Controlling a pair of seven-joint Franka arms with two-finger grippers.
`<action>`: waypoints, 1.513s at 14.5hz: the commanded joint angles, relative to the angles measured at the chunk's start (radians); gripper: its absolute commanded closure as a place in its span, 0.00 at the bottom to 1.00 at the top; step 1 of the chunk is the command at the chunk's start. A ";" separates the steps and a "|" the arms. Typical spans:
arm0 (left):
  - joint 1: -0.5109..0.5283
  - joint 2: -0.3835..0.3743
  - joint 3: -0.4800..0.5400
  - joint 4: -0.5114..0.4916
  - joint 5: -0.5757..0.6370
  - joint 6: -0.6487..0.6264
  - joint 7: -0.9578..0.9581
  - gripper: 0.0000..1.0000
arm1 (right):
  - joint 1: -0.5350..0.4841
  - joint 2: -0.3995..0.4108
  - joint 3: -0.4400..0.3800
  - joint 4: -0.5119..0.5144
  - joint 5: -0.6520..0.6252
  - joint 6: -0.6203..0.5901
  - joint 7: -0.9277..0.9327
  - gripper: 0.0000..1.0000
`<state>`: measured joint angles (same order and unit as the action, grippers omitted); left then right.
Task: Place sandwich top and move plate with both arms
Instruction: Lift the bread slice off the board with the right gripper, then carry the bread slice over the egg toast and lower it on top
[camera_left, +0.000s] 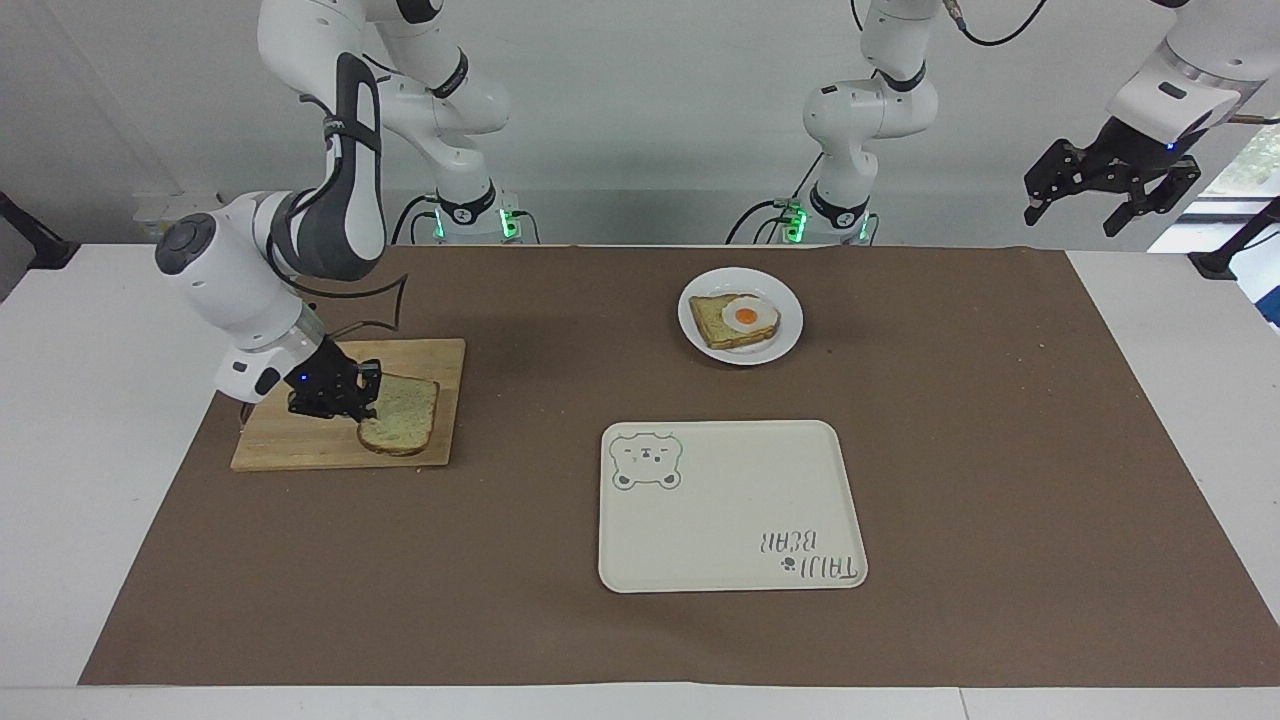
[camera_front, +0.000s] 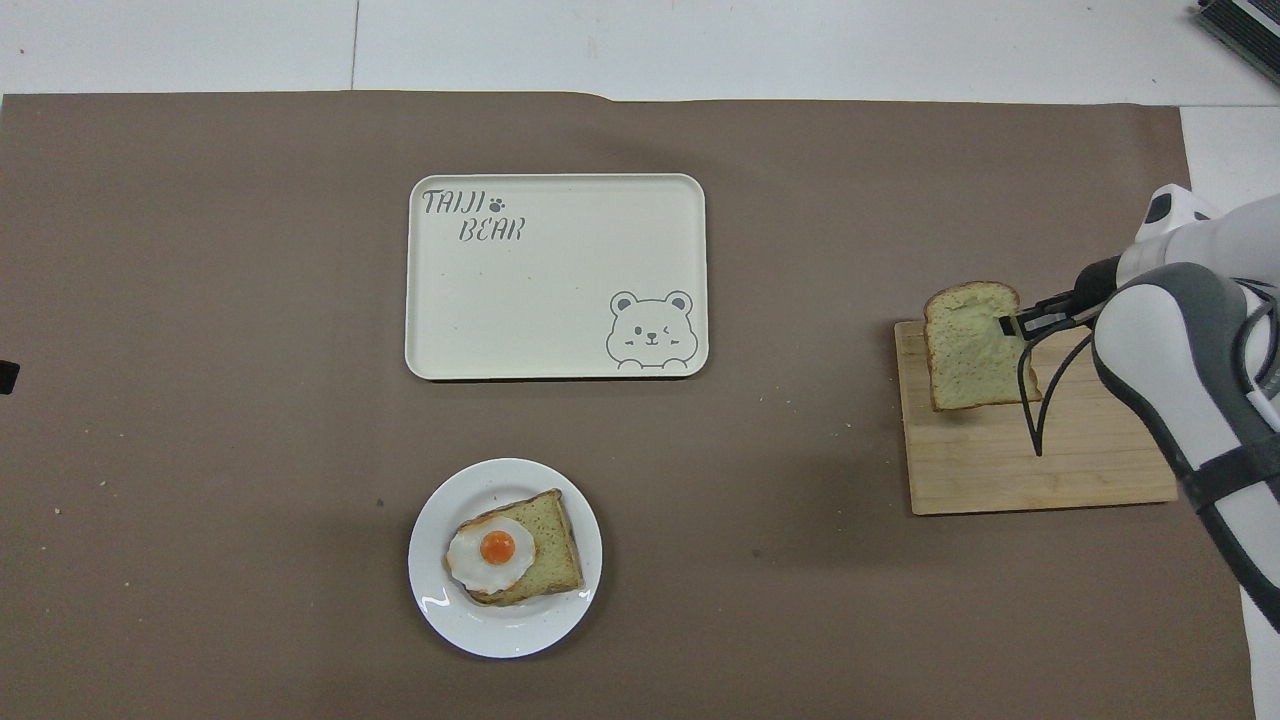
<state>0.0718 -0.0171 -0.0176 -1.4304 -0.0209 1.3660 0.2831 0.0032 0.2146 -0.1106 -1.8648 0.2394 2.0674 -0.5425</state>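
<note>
The sandwich top (camera_left: 402, 415), a pale speckled bread slice with a brown crust, hangs a little above the wooden cutting board (camera_left: 300, 440). My right gripper (camera_left: 352, 405) is shut on its edge; both also show in the overhead view, the gripper (camera_front: 1010, 326) and the slice (camera_front: 970, 350). The white plate (camera_left: 783, 340) near the robots holds a bread slice with a fried egg (camera_left: 748, 317); it also shows in the overhead view (camera_front: 440, 600). My left gripper (camera_left: 1112, 190) is open, raised high past the left arm's end of the mat, and waits.
A cream rectangular tray with a bear drawing (camera_left: 730, 505) lies farther from the robots than the plate; it also shows in the overhead view (camera_front: 556, 290). The cutting board (camera_front: 1040, 470) sits at the right arm's end of the brown mat (camera_left: 1000, 450).
</note>
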 joint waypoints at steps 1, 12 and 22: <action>0.017 -0.007 -0.013 0.007 0.006 -0.018 0.011 0.00 | 0.072 -0.015 0.005 0.035 -0.003 -0.032 0.129 1.00; 0.017 -0.006 -0.013 0.007 0.006 -0.018 0.010 0.00 | 0.368 -0.030 0.080 0.061 0.099 -0.015 0.622 1.00; 0.017 -0.006 -0.013 0.007 0.006 -0.018 0.010 0.00 | 0.405 -0.023 0.298 0.035 0.187 0.000 0.771 1.00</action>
<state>0.0718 -0.0171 -0.0176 -1.4304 -0.0209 1.3659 0.2831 0.3911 0.2001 0.1723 -1.8101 0.3921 2.0567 0.1889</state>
